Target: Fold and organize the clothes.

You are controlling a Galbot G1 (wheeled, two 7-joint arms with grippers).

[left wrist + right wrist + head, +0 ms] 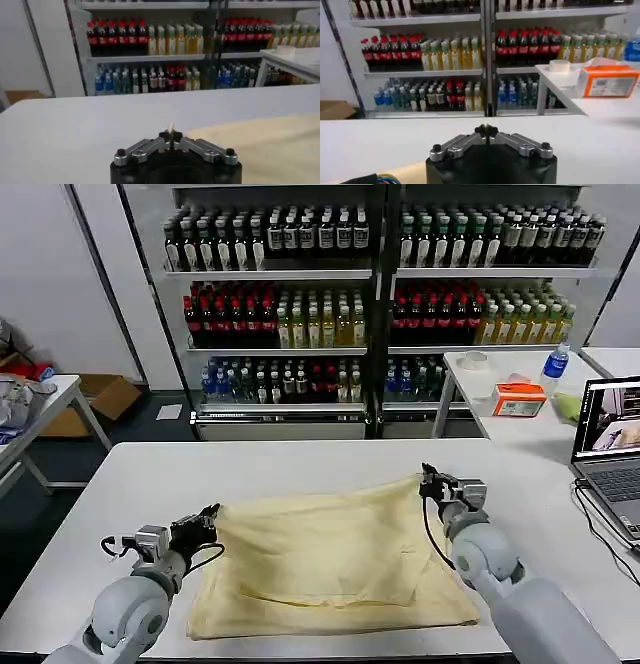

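Observation:
The clothes, one cream T-shirt, lie partly folded on the white table, an upper layer doubled over the lower one. My left gripper sits at the shirt's left edge. In the left wrist view it is shut with a sliver of cream fabric between the tips, and the shirt spreads beside it. My right gripper is at the shirt's far right corner, which is drawn up into a point. In the right wrist view it is shut, with cream cloth under the wrist.
An open laptop with cables stands at the table's right edge. Behind are drink shelves and a side table with an orange box and a bottle. A grey-white cloth pile lies on the left side table.

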